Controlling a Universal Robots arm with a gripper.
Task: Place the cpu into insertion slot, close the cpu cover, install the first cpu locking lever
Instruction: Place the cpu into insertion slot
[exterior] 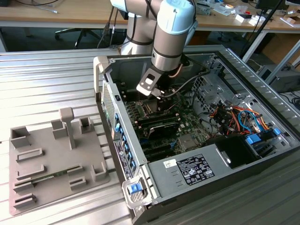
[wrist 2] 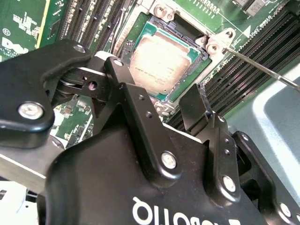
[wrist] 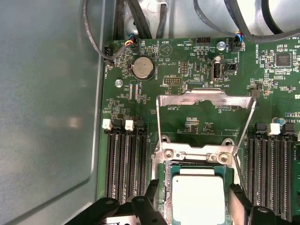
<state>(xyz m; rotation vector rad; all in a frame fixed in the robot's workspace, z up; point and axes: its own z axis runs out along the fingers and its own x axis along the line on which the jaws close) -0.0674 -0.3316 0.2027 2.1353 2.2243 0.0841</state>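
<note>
The cpu (wrist: 198,194) lies flat in the insertion slot (wrist: 167,186), silvery face up, and it also shows in the second wrist view as cpu (wrist 2: 161,56). The cpu cover (wrist: 204,98) stands swung open on its hinge, behind the slot. My gripper (wrist: 194,208) hangs just above the socket, open, with one black finger (wrist: 152,197) on each side of the chip and a gap to it. A thin metal locking lever (wrist 2: 262,69) juts out free beside the slot (wrist 2: 188,78). In the exterior view my gripper (exterior: 157,97) reaches down into the computer case (exterior: 262,154).
Black memory slots (wrist: 124,164) flank the socket on both sides. Cables (wrist: 140,23) run along the board's edge by the grey case wall (wrist: 47,117). A grey fixture plate (exterior: 51,159) with blocks lies on the table at the exterior view's left of the case.
</note>
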